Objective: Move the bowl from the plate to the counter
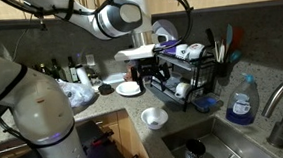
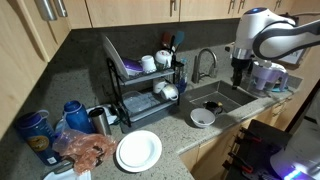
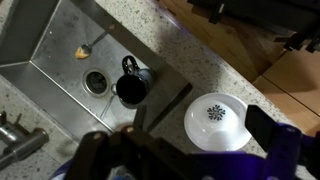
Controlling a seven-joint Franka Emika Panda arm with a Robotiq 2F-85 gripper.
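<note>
The white bowl (image 3: 214,120), with a dark snowflake mark inside, sits on the counter (image 3: 170,60) strip between the sink and the front edge. It also shows in both exterior views (image 1: 154,116) (image 2: 203,117). A thin white rim around it is its own, not the plate. My gripper (image 3: 200,128) is open and empty. It hangs well above the bowl, with one finger on each side of it in the wrist view. It also shows high over the sink in the second exterior view (image 1: 144,67) (image 2: 240,74).
A steel sink (image 3: 60,50) holds a black mug (image 3: 130,85). A black dish rack (image 2: 140,85) with cups stands behind it, beside a faucet (image 2: 205,62). A larger white dinner plate (image 2: 138,150) lies on the counter. A blue soap bottle (image 1: 241,102) stands by the sink.
</note>
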